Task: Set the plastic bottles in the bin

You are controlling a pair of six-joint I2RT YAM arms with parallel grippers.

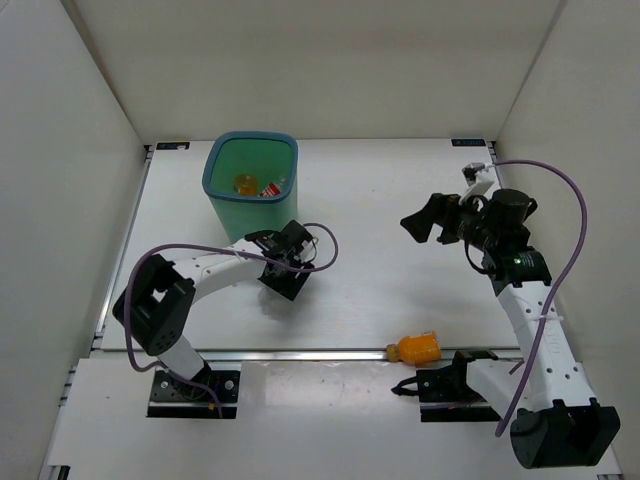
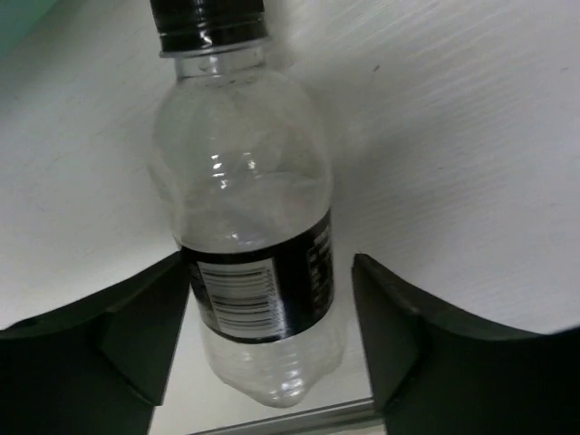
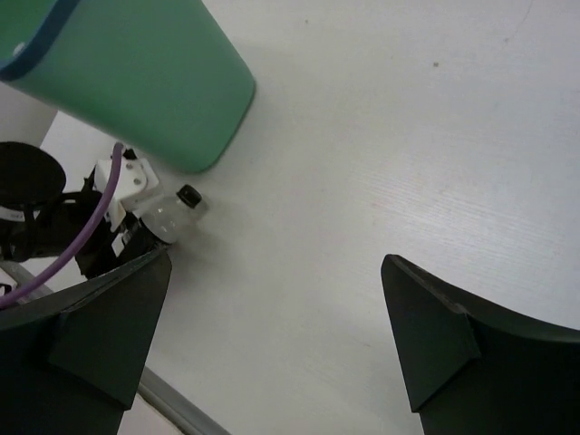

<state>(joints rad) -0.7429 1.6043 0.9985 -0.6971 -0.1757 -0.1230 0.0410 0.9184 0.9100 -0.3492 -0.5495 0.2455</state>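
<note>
Orange bottle (image 1: pixel 418 347) lies at the near edge of the bench (image 1: pixel 380 290). Farther in, the left hand (image 1: pixel 288 264) straddles the dark-labelled bottle (image 2: pixel 249 227), fingers spread either side, its cap (image 2: pixel 210 23) pointing toward the bin (image 1: pixel 228 208) just beyond. The right hand (image 1: pixel 425 225) gapes empty, well apart.

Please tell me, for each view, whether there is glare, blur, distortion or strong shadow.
Top external: even light, sharp, only soft shadows on the table. Left wrist: small glare spots on the clear bottle; the left fingers are dark and soft-edged. Right wrist: the bin looks tilted and stretched; the right fingers are near-black, without detail.
</note>
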